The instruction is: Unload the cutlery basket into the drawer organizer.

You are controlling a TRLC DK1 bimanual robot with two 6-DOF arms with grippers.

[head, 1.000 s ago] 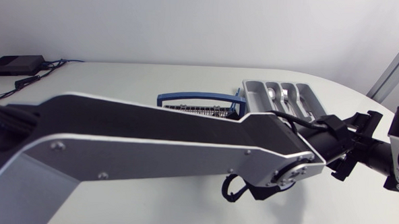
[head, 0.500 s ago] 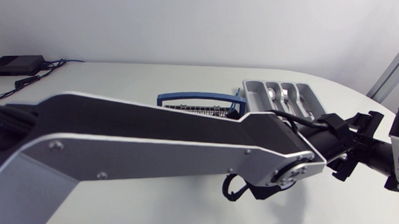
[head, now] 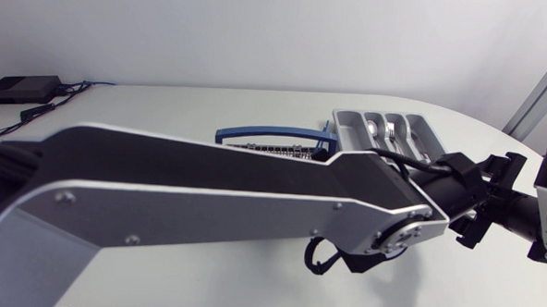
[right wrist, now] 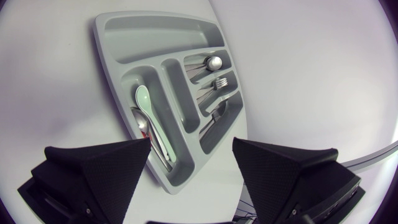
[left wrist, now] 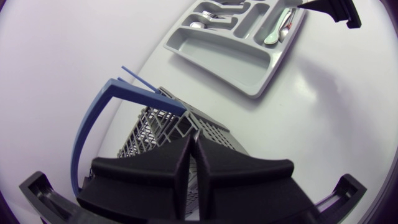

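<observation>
Across the lower left of the frame, the left arm [head: 206, 215] is a silver-grey link with small screws and a broad black top. A black cable [head: 313, 260] loops below its round joint [head: 392, 242]. The right gripper [right wrist: 192, 142] has matte black wedge fingers.

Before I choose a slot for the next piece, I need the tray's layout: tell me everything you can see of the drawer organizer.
The drawer organizer is a grey, plastic-looking tray with rounded corners, lying flat on the white table. It has one long crosswise compartment, empty, and several narrower lengthwise slots. These hold a pale green spoon, a metal spoon, a fork and other cutlery. The open right gripper hangs over its end.
</observation>
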